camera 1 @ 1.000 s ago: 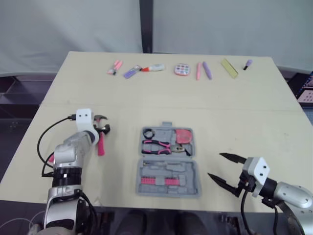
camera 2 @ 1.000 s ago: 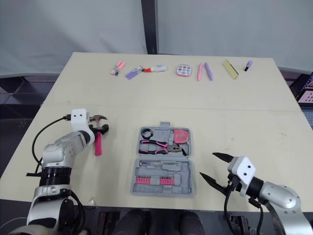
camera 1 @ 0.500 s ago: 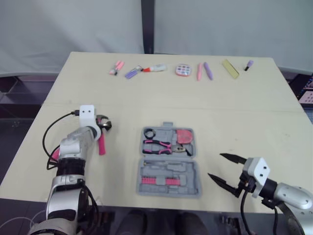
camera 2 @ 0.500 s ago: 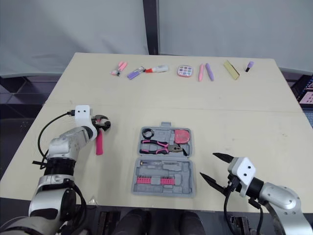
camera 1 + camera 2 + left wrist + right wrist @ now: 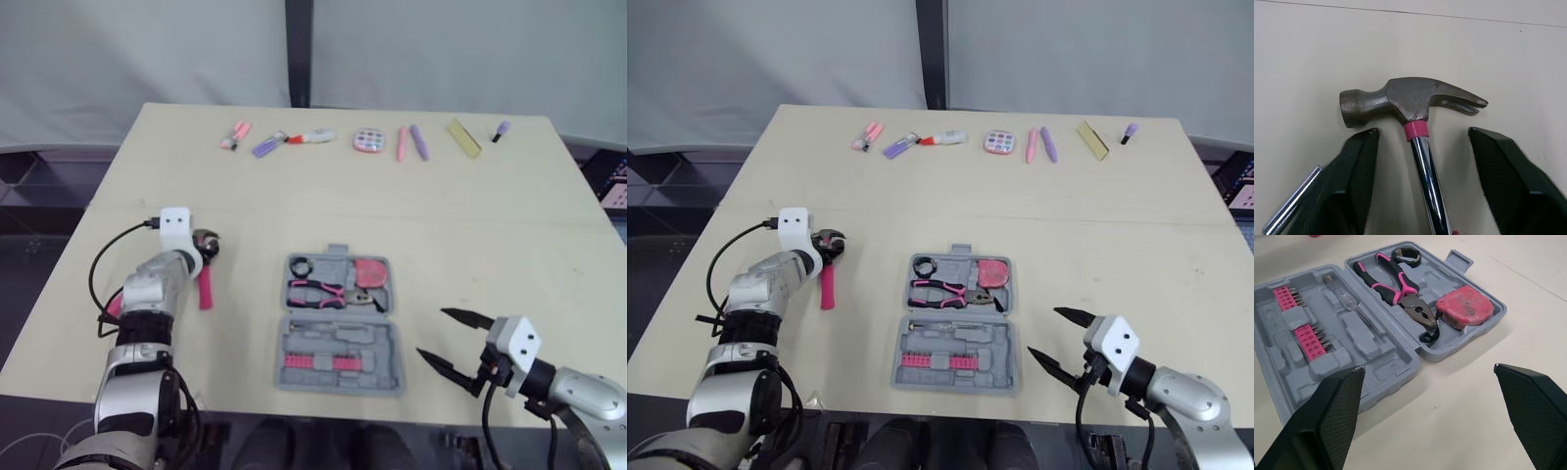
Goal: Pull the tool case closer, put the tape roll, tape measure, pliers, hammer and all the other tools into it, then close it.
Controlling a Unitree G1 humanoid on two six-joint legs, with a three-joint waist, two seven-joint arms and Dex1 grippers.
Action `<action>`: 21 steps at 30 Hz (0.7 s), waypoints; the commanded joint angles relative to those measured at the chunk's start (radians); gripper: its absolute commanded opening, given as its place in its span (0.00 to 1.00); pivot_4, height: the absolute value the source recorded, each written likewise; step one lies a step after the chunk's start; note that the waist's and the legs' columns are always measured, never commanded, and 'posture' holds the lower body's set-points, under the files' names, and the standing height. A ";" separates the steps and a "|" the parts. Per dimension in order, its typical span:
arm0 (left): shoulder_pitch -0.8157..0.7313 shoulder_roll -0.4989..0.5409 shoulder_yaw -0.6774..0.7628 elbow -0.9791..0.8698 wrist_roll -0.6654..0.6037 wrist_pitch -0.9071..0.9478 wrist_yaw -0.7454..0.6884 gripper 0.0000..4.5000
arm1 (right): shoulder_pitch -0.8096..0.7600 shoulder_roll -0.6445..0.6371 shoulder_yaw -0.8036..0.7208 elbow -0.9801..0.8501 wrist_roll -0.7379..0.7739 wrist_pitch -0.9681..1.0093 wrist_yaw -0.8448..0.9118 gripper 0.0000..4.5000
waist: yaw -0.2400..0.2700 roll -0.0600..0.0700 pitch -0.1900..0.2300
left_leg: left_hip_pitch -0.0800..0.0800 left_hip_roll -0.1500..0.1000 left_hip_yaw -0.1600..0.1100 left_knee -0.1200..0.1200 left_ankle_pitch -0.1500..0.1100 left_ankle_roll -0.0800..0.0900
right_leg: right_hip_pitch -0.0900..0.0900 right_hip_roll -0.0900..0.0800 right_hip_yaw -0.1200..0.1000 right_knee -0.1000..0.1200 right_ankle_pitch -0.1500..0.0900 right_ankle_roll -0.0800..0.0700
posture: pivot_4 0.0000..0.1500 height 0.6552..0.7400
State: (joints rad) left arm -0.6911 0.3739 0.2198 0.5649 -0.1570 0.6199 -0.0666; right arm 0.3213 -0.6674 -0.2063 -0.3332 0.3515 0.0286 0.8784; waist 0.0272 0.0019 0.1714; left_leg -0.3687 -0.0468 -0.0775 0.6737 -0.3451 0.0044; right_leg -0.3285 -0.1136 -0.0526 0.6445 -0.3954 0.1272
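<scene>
A beige table [image 5: 470, 225] backed by a grey curtain [image 5: 441, 49] holds the open grey tool case [image 5: 384, 338]. Left of the case lies the hammer [image 5: 1415, 105]: dark claw head, pink collar, chrome shaft, pink grip, its long axis running front to back with the head toward the far edge. The left gripper [image 5: 1422, 132] has its fingers apart astride the shaft, and the right gripper [image 5: 431, 331] gapes wide beside the case.

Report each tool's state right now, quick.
Left tool: open, straddling the hammer just below its head, not gripping it.
Right tool: open, holding nothing.
</scene>
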 commanded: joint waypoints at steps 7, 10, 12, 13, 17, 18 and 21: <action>-0.012 -0.006 -0.001 0.008 0.004 0.004 -0.017 0.01 | 0.007 0.008 -0.020 -0.029 -0.002 -0.011 -0.020 1.00 | -0.001 0.000 0.000 | 0.000 0.000 -0.001 0.000 0.000 0.000 | 0.000 0.000 0.000 0.000 0.000 0.000 | 1.00 1.00; -0.010 0.002 -0.011 -0.001 0.012 0.006 -0.025 0.01 | 0.004 0.011 -0.018 -0.025 -0.004 -0.012 -0.023 1.00 | -0.001 0.000 0.000 | 0.000 0.000 0.000 0.000 0.000 0.000 | 0.000 0.000 0.000 0.000 0.000 0.000 | 1.00 1.00; -0.004 0.009 -0.014 -0.024 0.011 0.015 -0.035 0.01 | 0.001 0.014 -0.017 -0.025 -0.005 -0.006 -0.027 1.00 | -0.001 0.000 0.000 | 0.000 0.000 0.000 0.000 0.000 0.000 | 0.000 0.000 0.000 0.000 0.000 0.000 | 1.00 1.00; 0.001 0.015 -0.017 -0.043 0.010 0.022 -0.045 0.01 | -0.002 0.016 -0.018 -0.026 -0.004 0.000 -0.031 1.00 | -0.001 0.000 0.000 | 0.000 0.000 0.000 0.000 0.000 0.000 | 0.000 0.000 0.000 0.000 0.000 0.000 | 1.00 1.00; 0.060 0.089 -0.077 -0.181 0.011 0.054 -0.174 0.01 | -0.020 0.007 -0.019 -0.034 -0.006 0.037 -0.046 1.00 | -0.007 0.000 0.000 | -0.001 0.000 0.000 -0.001 0.000 0.000 | -0.001 0.000 0.000 0.001 0.000 0.000 | 1.00 1.00; 0.076 0.109 -0.091 -0.216 0.006 0.057 -0.215 0.01 | -0.023 0.005 -0.018 -0.035 -0.005 0.041 -0.043 1.00 | -0.008 0.000 0.000 | -0.001 0.000 0.000 -0.001 0.000 0.000 | -0.002 0.000 0.000 0.001 0.000 0.000 | 1.00 1.00; 0.148 0.189 -0.135 -0.377 -0.050 0.083 -0.402 0.01 | -0.036 0.006 -0.022 -0.044 0.027 0.069 -0.033 1.00 | -0.013 0.000 0.000 | -0.002 0.001 0.001 -0.001 0.000 0.000 | -0.004 0.001 0.000 0.002 0.000 0.000 | 1.00 1.00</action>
State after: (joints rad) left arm -0.5496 0.5217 0.0987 0.3097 -0.1716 0.7071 -0.3635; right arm 0.2855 -0.6567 -0.2044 -0.3385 0.3472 0.0915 0.8483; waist 0.0139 0.0016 0.1716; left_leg -0.3710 -0.0451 -0.0751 0.6716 -0.3451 0.0043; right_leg -0.3339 -0.1125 -0.0519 0.6464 -0.3954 0.1272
